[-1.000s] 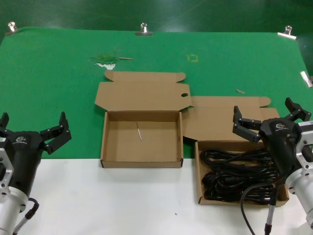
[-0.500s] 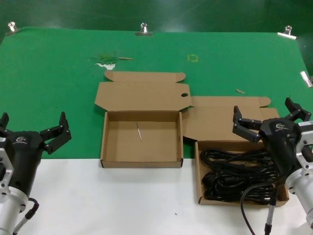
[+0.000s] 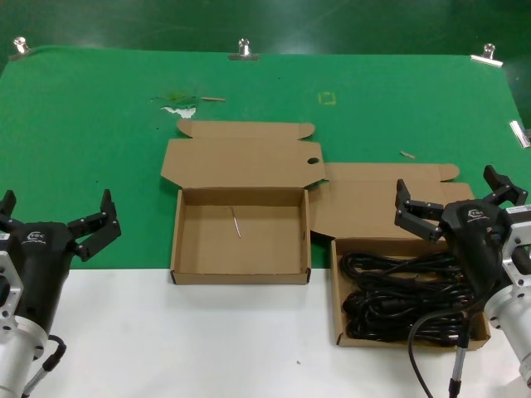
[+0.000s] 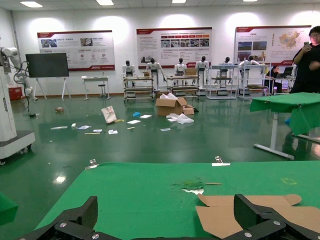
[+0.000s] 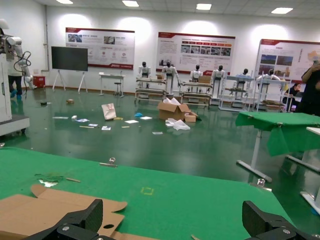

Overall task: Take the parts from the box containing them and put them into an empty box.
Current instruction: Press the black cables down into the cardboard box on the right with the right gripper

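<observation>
Black power cords (image 3: 398,294) lie bundled in the right cardboard box (image 3: 336,319), which stands at the table's front right with its lid flap (image 3: 357,199) open behind. The empty box (image 3: 177,249) stands at the centre, a thin pale sliver (image 3: 236,222) on its floor, its lid flap (image 3: 241,157) flat behind. My right gripper (image 3: 458,203) is open and empty, raised over the far edge of the cord box. My left gripper (image 3: 56,220) is open and empty at the front left, apart from both boxes. Both wrist views look out over the green mat; the flaps show in the left wrist view (image 4: 250,212) and the right wrist view (image 5: 45,207).
A green mat (image 3: 99,149) covers the far table, held by metal clips (image 3: 243,50). A white strip (image 3: 207,340) runs along the front. Torn mat and a pale chip (image 3: 178,104) lie far left; a small yellow square mark (image 3: 327,98) is far centre.
</observation>
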Tool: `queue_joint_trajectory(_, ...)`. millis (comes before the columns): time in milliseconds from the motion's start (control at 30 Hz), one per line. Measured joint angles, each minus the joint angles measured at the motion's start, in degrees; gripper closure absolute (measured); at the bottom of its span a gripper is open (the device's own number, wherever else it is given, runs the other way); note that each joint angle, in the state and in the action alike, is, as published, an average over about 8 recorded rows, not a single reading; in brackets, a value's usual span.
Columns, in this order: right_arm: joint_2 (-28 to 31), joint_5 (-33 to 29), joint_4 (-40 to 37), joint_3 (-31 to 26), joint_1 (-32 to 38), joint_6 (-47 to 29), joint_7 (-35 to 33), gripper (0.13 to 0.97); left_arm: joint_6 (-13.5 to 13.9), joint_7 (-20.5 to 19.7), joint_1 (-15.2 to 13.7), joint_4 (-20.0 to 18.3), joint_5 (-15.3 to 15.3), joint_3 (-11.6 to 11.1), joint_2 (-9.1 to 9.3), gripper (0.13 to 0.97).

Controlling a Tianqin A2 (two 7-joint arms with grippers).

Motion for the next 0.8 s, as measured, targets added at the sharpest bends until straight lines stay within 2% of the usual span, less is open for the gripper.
queue_joint_trajectory(300,0.0,0.0,0.0,0.0,0.0,0.0,0.0,0.129,0.0,0.0,0.0,0.0,0.0,0.0,0.0,0.185)
queue_joint_trajectory(600,0.0,0.0,0.0,0.0,0.0,0.0,0.0,0.129,0.0,0.0,0.0,0.0,0.0,0.0,0.0,0.302)
queue_joint_trajectory(800,0.0,0.0,0.0,0.0,0.0,0.0,0.0,0.129,0.0,0.0,0.0,0.0,0.0,0.0,0.0,0.44)
